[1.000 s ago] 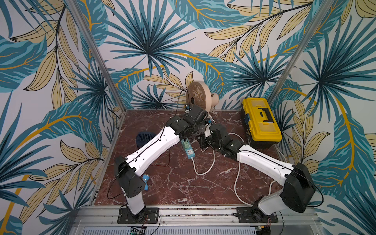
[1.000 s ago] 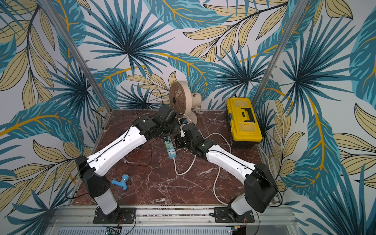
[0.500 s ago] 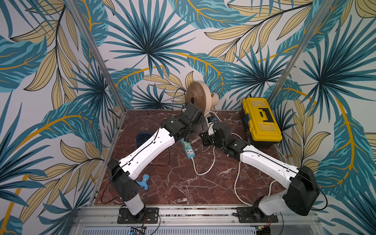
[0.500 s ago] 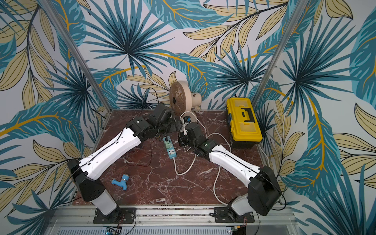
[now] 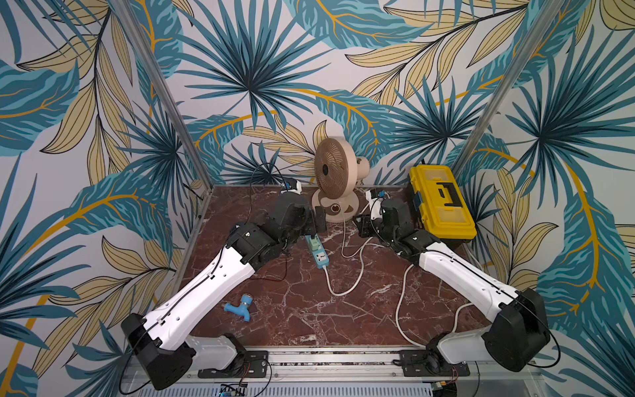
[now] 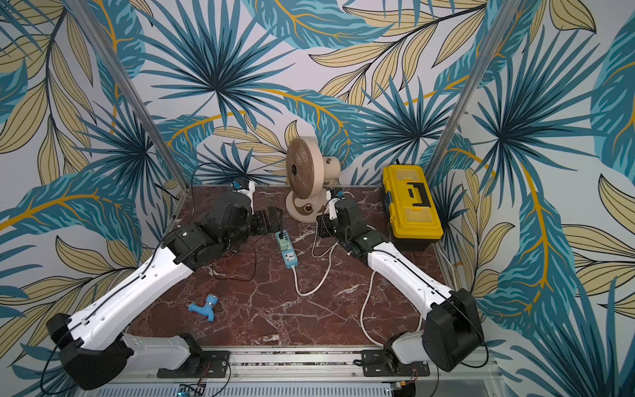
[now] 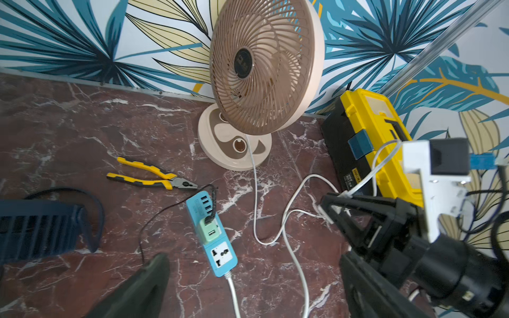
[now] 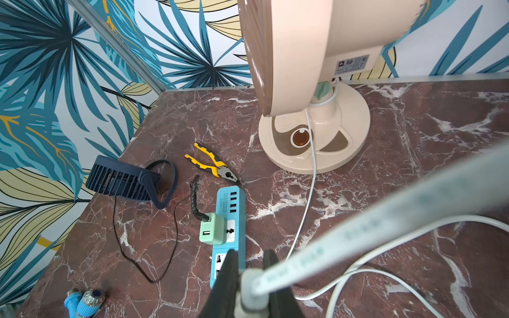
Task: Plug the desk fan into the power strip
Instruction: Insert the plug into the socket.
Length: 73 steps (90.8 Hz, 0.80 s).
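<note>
Left gripper [image 6: 269, 219]: jaws spread wide, holding nothing, just beside the far end of the power strip [image 7: 220, 254] on the left-arm side, not on it. Right gripper [image 8: 250, 258]: pinched narrow on a white cord [image 8: 358, 228]. Several white cords meet there, so I can't tell which one it has, or whether a plug is in the pinch. It sits on the strip's other side, near but apart.

Front of the marble table [image 5: 309, 319]: blue tap fitting [image 5: 238, 307] lying on the left-arm side, well apart from everything else.

Mid-table: the power strip lies flat between the two grippers, long axis near-to-far. Its own white cord [image 7: 232, 294] exits the near end and loops on the table. The near socket's white face shows. The far socket carries a green adapter [image 7: 208, 230] with a black cord [image 8: 193, 196] plugged into it. The small ports [image 7: 205, 202] are at the far end, toward the fan.

Behind that: yellow-handled pliers [image 7: 176, 182] flat on the table just past the ports end, jaws toward the strip. Dark blue fan [image 8: 118, 179] lies on the left-arm side, and the black cord runs to it.

Back edge: beige desk fan [image 7: 261, 63] upright by the wall, with a thin white cord [image 7: 254, 192] crossing its base and trailing toward the right gripper. Yellow toolbox [image 5: 439, 202] in the back corner on the right-arm side, lid shut.
</note>
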### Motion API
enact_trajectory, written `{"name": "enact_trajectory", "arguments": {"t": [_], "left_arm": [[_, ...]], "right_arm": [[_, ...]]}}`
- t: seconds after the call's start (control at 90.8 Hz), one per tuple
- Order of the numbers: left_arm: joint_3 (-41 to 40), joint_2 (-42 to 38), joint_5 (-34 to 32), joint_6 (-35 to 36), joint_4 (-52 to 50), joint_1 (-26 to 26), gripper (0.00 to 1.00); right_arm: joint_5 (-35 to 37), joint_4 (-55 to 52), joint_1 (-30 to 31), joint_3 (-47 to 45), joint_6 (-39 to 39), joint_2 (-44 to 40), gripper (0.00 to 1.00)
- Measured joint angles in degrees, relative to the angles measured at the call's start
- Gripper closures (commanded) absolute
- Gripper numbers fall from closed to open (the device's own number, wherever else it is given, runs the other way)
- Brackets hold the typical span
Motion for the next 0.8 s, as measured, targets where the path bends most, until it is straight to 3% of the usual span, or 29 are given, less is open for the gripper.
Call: {"name": "enact_trajectory", "arguments": {"t": [0.33,0.518,0.804], "left_arm": [[-24.0,-14.75,-5.73,7.48,12.83,2.43,0.0],[-36.85,-19.19,-10.03,9.11,22.1,3.85,0.0],[-47.15,-21.97,-13.38,8.61,33.16,5.77,0.0]], "right_arm": [[-3.02,7.89,-0.2,-1.79,-2.16,1.05,0.97],[-4.79,16.59,-0.2,-7.06,-3.85,3.78,1.0],[-6.03,29.11,1.44,-13.81,-2.6,8.7,1.0]]}}
